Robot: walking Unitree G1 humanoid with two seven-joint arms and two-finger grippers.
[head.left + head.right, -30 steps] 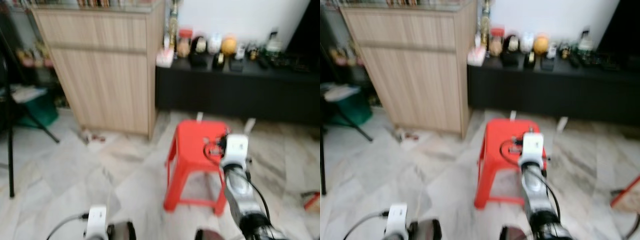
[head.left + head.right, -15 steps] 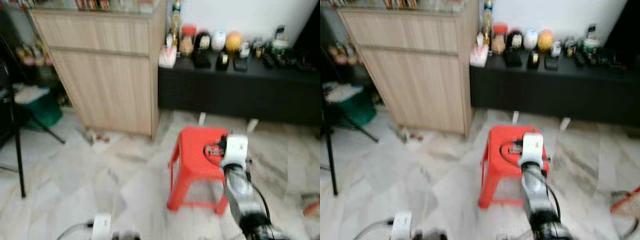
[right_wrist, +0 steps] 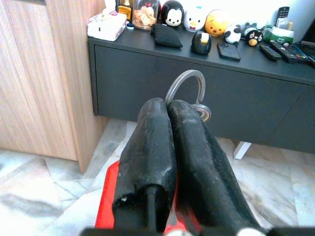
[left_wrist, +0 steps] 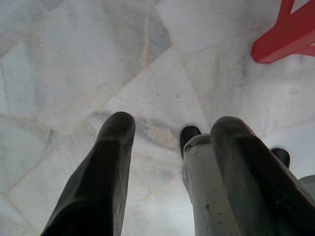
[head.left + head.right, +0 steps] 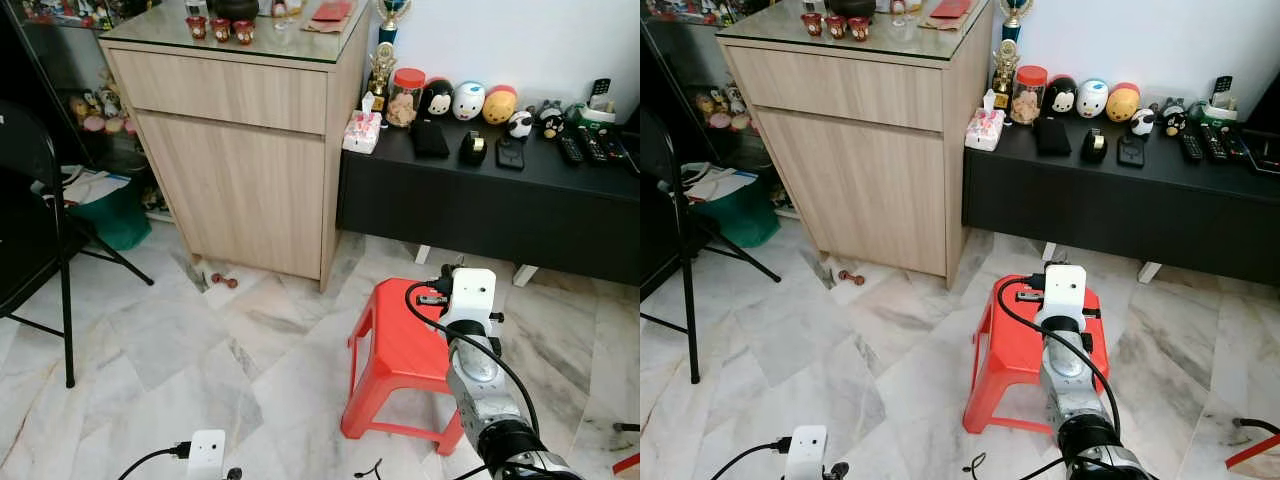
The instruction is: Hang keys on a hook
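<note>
A silver key ring (image 3: 188, 82) with a small key (image 3: 202, 112) on it sticks out past my right gripper (image 3: 167, 105), whose black fingers are shut on the ring. That right arm (image 5: 470, 335) is raised above a red plastic stool (image 5: 398, 350) and faces the black low console (image 3: 206, 93). My left gripper (image 4: 172, 130) is open with nothing between its fingers. It hangs low, pointing down at the marble floor (image 4: 98, 64) beside my foot.
A tall wooden cabinet (image 5: 240, 150) stands at the left of the console, which carries toys, jars and remotes (image 5: 470, 100). A black folding chair (image 5: 35, 230) and a green bin (image 5: 110, 215) are at far left. Small items (image 5: 218, 280) lie by the cabinet's foot.
The whole picture has shifted and sharpened, so the camera has moved; more of the cabinet top shows. My right arm holds the same raised pose. The left arm sits lower in the picture.
</note>
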